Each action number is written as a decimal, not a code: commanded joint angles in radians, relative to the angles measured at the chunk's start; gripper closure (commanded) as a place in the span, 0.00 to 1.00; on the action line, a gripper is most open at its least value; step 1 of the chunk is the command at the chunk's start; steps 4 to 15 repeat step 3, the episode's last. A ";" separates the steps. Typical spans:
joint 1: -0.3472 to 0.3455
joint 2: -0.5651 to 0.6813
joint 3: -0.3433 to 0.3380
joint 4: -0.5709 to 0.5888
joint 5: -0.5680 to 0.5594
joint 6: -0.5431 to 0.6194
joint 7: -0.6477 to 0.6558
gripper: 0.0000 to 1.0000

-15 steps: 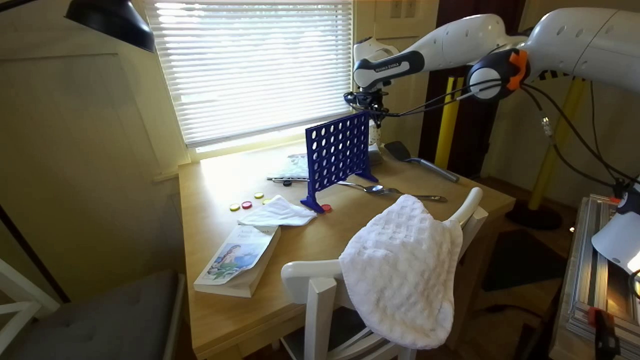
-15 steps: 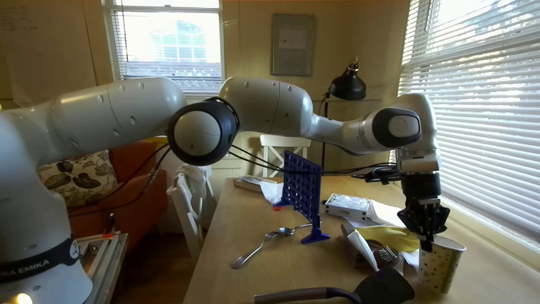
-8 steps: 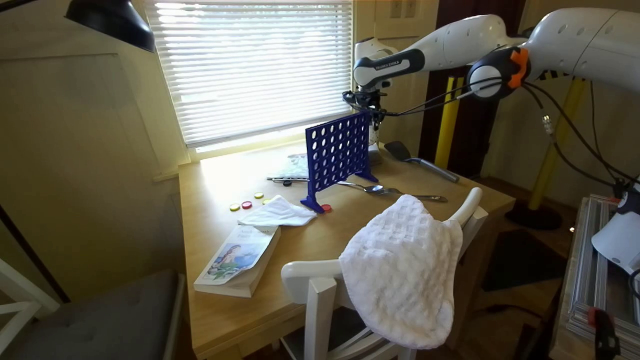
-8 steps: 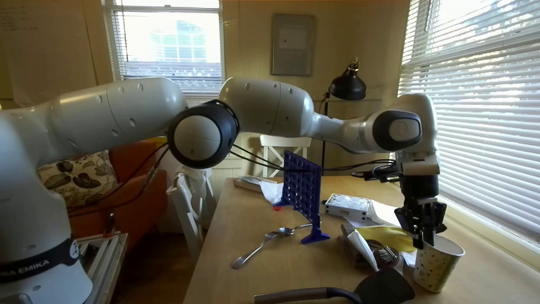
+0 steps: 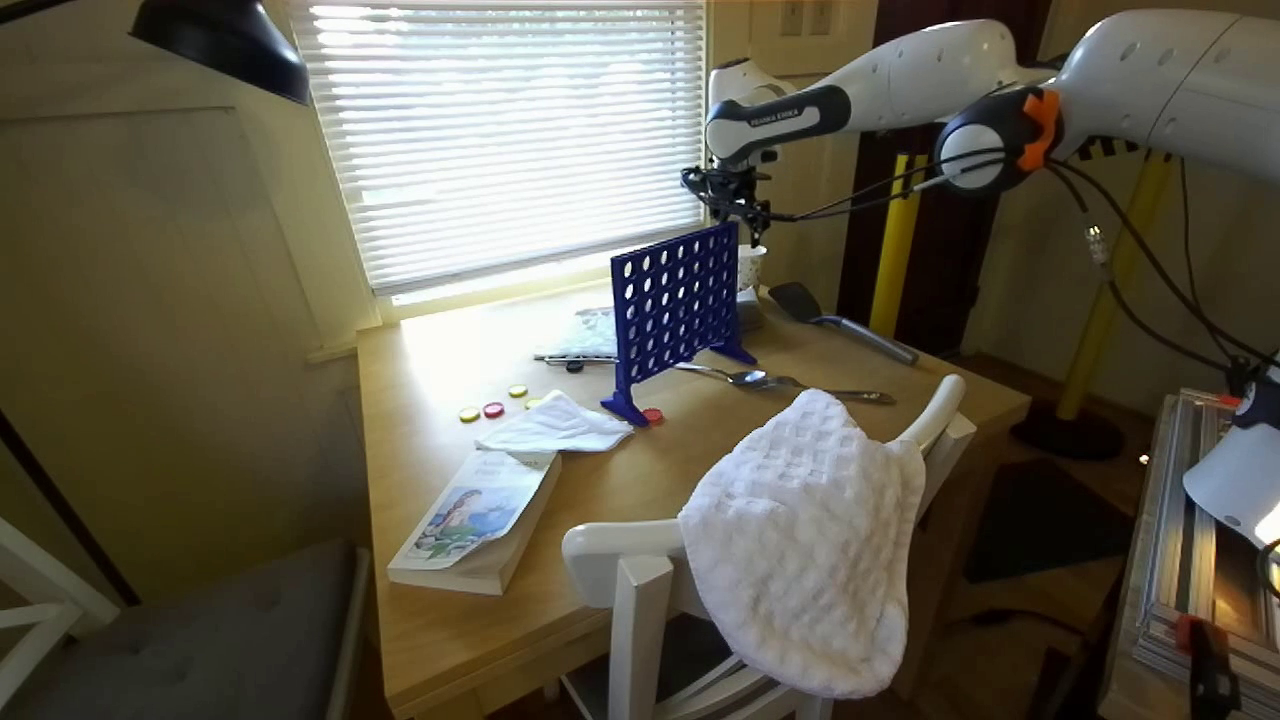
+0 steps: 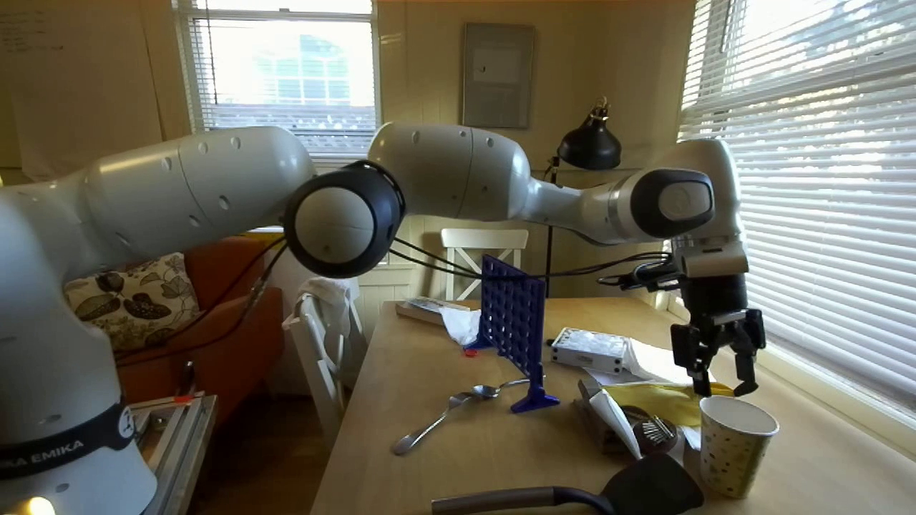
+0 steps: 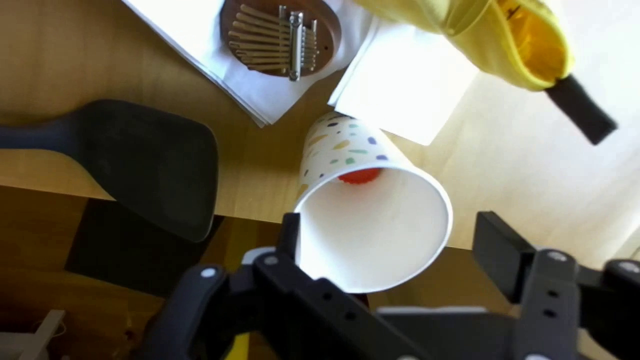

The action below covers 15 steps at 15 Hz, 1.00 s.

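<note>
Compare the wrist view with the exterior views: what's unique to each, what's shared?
Wrist view only: a red piece down inside the paper cup.

Both exterior views, not the wrist view: the blue game frame, the book and the black lamp.

Shared: the paper cup, the spatula and the gripper, which is open over the cup and holds nothing.
</note>
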 commanded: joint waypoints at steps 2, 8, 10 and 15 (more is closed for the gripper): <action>0.019 -0.030 -0.003 -0.010 0.003 0.000 -0.017 0.00; 0.028 -0.041 -0.002 -0.010 0.003 -0.008 -0.028 0.00; 0.028 -0.041 -0.002 -0.010 0.003 -0.008 -0.028 0.00; 0.028 -0.041 -0.002 -0.010 0.003 -0.008 -0.028 0.00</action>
